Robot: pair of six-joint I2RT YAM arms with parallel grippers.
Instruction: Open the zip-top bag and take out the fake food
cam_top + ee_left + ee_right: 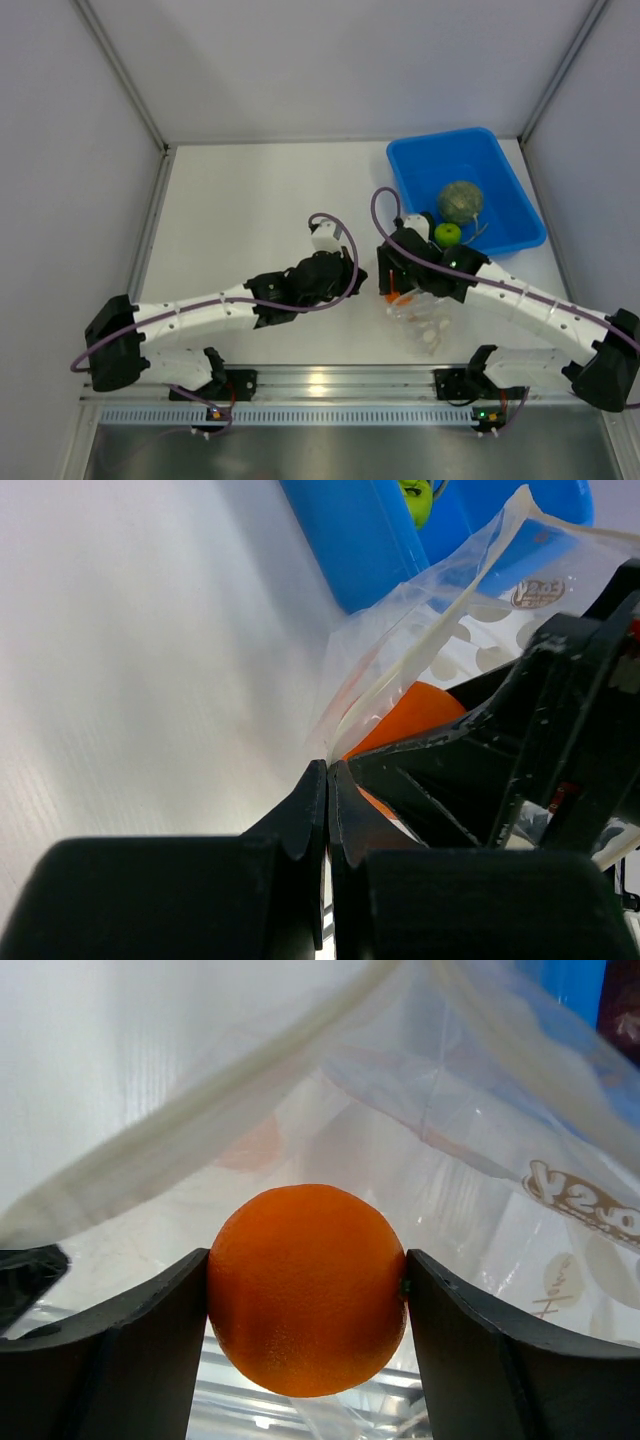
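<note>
Inside the clear dotted plastic bag [480, 1160], the right pincer [306, 1260] squeezes a round orange toy fruit [305, 1320], and the left pincer [327, 770] pinches the bag's edge.

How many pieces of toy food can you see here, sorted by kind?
melon: 1
green apple: 1
orange: 1
dark purplish piece: 1
Total: 4

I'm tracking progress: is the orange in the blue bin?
No, the orange is clamped between the fingers of the right gripper inside the bag, not in the bin.
</note>
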